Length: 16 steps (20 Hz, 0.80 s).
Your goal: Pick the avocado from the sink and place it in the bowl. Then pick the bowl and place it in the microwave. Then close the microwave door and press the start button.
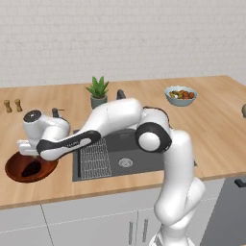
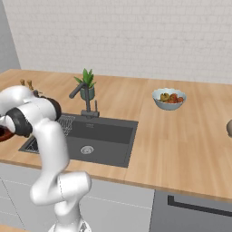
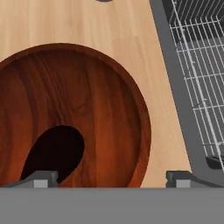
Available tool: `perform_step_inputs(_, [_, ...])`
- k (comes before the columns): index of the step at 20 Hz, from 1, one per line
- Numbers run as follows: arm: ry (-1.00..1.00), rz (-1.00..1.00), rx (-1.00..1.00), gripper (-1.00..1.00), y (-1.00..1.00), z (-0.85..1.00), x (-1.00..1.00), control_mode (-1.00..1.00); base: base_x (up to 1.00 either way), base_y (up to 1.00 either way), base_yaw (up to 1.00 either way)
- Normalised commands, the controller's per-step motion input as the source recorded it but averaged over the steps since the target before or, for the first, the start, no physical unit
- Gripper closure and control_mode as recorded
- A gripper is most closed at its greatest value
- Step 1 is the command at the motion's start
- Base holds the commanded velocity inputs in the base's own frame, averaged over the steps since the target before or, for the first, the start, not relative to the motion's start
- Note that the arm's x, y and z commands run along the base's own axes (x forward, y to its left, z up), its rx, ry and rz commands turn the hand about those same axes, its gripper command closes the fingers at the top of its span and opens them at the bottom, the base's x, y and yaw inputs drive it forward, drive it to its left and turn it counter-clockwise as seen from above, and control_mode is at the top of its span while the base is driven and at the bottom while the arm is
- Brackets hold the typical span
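Observation:
The reddish-brown wooden bowl sits on the counter left of the sink. The nearly black avocado lies inside it, towards the left of the hand view. My gripper hangs just above the bowl and stands open, its fingertips wide apart. Nothing is between them, and the avocado is free of both tips. A wire rack covers the left part of the sink. The microwave and its door are out of view.
A potted plant and the dark faucet stand behind the sink. A pale bowl of colourful food sits at the back right. Two small shakers stand at the far left. My arm stretches over the sink.

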Motion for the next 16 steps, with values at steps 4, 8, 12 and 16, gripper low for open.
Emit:
perform_step_inputs(4, [-0.01,-0.08,0.14,-1.0,-0.42,0.0,-0.08,-1.0,0.0,0.0,0.0])
perform_step_inputs(8, [0.0,0.0,0.2,-1.0,-0.5,0.07,0.01,-1.0,0.0,0.0,0.0])
perform_step_inputs(12, [0.0,0.05,0.23,-1.0,-0.61,0.04,0.02,-1.0,0.0,0.0,0.0])
perform_step_inputs(16, [0.0,0.19,0.14,-1.0,-0.33,-0.03,0.19,-1.0,0.0,0.0,0.0])
